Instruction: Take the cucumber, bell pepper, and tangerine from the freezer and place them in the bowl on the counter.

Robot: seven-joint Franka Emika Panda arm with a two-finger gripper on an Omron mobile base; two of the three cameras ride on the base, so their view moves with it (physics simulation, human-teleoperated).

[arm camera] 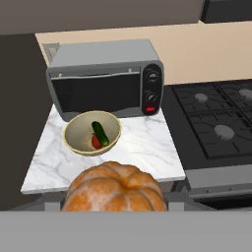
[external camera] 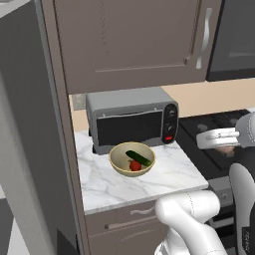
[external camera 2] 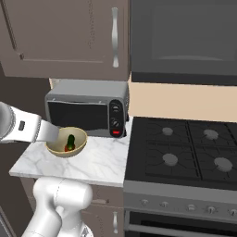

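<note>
The tangerine sits right at the gripper, pinched between its jaws, close before the hand camera. Ahead of and below the gripper, the bowl on the counter holds the cucumber and pepper.

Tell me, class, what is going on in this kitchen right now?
A white robot arm is carrying the tangerine in its jaws towards the bowl on the marble counter. The cucumber and the red bell pepper already lie in the bowl, which stands in front of the grey microwave. Only the tangerine is left to drop in.
</note>
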